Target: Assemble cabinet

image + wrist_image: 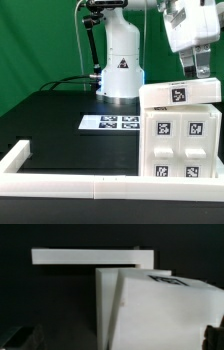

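Note:
The white cabinet (182,140) stands at the exterior view's right. It is a box body with several square tags on its front, and a flat tagged panel (180,95) lies across its top. My gripper (197,70) hangs just above that top panel, near its far edge. In the wrist view the cabinet's white panels (150,308) fill the space below the gripper (118,339). One tag (168,279) shows on top. The dark fingers (18,336) stand wide apart at either side, and there is a clear gap between one finger and the white part. The gripper is open.
The marker board (110,122) lies flat on the black table in front of the robot base (120,70). The long low white border rail (60,182) runs along the near edge and the left corner. It also shows in the wrist view (90,256). A green curtain is behind.

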`<state>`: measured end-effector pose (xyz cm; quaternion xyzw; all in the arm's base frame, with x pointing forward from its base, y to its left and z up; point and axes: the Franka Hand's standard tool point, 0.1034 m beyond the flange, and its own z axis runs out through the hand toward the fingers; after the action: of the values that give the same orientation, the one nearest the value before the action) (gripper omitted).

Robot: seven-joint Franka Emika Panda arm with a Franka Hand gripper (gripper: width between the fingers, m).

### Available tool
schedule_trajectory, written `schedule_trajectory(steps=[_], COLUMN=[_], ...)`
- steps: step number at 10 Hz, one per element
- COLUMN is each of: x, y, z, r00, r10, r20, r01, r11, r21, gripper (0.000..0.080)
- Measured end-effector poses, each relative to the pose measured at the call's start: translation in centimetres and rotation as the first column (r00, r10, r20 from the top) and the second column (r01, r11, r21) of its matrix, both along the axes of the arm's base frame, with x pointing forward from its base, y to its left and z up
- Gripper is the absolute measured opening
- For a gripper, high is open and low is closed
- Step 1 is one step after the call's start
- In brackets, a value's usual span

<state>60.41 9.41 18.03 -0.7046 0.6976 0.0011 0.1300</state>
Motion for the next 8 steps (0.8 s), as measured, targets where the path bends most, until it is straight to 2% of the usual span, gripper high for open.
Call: schedule_trajectory(steps=[2,3,4,5,6,8], x=[0.4,0.6,0.7,0.7,0.7,0.7], y=[-0.5,-0.7,-0.9,-1.2,-1.4,-1.4], z=[0.5,0.5,0.4,0.6,0.7,0.6], r00=[0.938,0.894,0.805,0.720,0.687,0.568], r10=[0.343,0.445,0.589,0.691,0.724,0.821], r20=[0.045,0.058,0.067,0.064,0.057,0.058], r01=[-0.339,-0.438,-0.577,-0.676,-0.710,-0.800], r11=[0.938,0.893,0.805,0.719,0.686,0.567], r21=[-0.074,-0.101,-0.141,-0.162,-0.158,-0.196], gripper=[0.0797,0.0797,0.0797,0.0797,0.0797,0.0797])
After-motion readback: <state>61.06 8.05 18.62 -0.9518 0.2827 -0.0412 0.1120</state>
